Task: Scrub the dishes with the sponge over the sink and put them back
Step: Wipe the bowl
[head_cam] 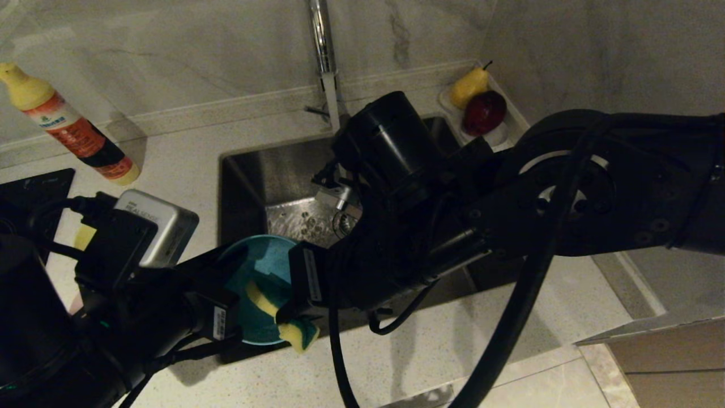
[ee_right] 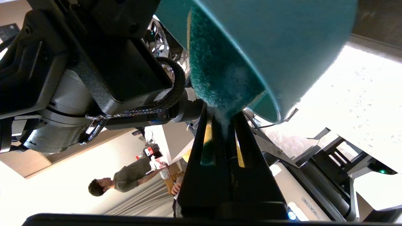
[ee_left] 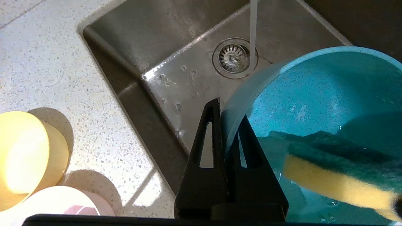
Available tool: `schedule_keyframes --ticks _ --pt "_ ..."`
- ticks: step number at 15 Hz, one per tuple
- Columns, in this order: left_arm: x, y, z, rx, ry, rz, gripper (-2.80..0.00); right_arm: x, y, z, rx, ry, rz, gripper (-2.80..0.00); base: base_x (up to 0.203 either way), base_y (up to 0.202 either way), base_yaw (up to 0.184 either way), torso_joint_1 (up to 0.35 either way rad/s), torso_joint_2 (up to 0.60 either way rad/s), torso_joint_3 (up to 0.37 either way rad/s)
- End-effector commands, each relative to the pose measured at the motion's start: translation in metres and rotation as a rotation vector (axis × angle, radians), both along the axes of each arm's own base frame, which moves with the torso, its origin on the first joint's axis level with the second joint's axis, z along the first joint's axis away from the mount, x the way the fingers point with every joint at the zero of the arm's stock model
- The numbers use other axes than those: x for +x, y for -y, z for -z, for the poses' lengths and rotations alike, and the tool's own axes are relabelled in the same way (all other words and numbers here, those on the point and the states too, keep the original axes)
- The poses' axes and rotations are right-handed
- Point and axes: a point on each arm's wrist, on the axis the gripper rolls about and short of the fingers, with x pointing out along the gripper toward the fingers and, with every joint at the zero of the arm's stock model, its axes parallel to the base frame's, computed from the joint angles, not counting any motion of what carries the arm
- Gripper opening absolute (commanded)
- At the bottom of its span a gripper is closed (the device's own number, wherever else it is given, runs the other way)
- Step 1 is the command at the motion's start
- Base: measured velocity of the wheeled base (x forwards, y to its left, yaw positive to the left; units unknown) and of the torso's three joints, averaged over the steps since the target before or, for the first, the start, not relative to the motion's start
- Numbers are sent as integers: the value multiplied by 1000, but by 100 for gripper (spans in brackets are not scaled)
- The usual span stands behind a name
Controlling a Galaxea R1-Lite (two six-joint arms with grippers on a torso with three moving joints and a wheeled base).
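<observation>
My right arm blocks most of the sink (head_cam: 266, 181) from the head view; only its left wall and part of the wet floor show. My left gripper (ee_left: 226, 125) is clamped on the rim of the light blue bowl (ee_left: 320, 103), tilted over the sink's front edge. My right gripper (ee_right: 220, 125) pinches the sponge (ee_right: 220, 72) against the bowl's inside. Water runs from the tap (head_cam: 323, 51). The yellow bowl (ee_left: 28, 157) and pink bowl (ee_left: 59, 201), cut off, sit on the counter (ee_left: 47, 72).
</observation>
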Motion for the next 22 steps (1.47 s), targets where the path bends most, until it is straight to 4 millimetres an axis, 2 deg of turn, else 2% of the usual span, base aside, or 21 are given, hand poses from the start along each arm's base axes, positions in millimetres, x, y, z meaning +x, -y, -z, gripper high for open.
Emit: schedule_keyframes --ticks 1,6,13,16,22 --pt "0 0 1 4 -2 -4 -280 -4 -4 1 3 -3 -13 -280 0 0 0 0 0 0" --pt "1 0 -1 -2 4 -5 -280 -5 1 -2 -3 -11 -4 -280 0 0 0 0 0 0" --pt "-1 -2 1 -4 2 -9 -280 13 29 -20 32 15 74 -280 0 0 0 0 0 0" --pt "-1 -2 4 1 -9 -9 -280 19 32 -25 61 36 91 -280 0 0 0 0 0 0" --pt "-1 -2 9 12 -24 -8 -280 17 35 -38 128 91 87 -280 0 0 0 0 0 0"
